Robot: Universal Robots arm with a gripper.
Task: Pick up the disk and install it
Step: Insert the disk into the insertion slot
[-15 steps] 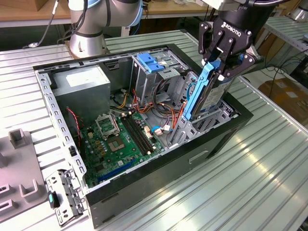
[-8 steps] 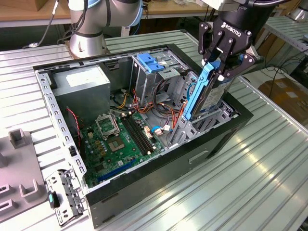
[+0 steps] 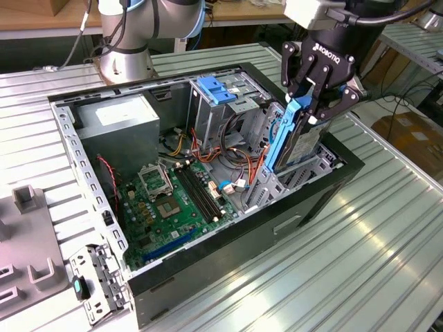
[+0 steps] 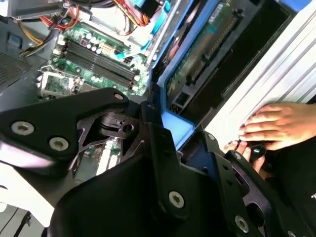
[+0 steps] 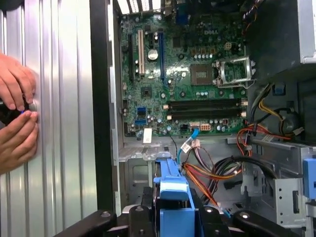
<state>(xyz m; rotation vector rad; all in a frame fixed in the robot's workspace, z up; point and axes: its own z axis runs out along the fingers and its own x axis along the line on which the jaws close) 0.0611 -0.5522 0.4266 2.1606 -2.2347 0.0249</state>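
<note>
The disk (image 3: 299, 144) stands on edge with its blue carrier (image 3: 280, 135) beside it, partly down in the metal bay (image 3: 304, 173) at the case's end on the exterior view's right. My gripper (image 3: 315, 104) is shut on the disk's top end from above. In both wrist views the blue carrier end (image 4: 175, 126) (image 5: 173, 190) sits between the black fingers (image 4: 158, 148). The second wrist view shows the disk's green circuit board (image 4: 197, 59) going down into the bay.
The open computer case (image 3: 228, 242) holds a motherboard (image 3: 169, 200), a grey power-supply box (image 3: 118, 121), loose cables (image 3: 228, 155) and a tall cage topped by a blue latch (image 3: 216, 90). A person's hands (image 4: 276, 126) (image 5: 15, 113) rest on the ribbed table beside the case. Grey fixtures (image 3: 28, 263) lie at the exterior view's left.
</note>
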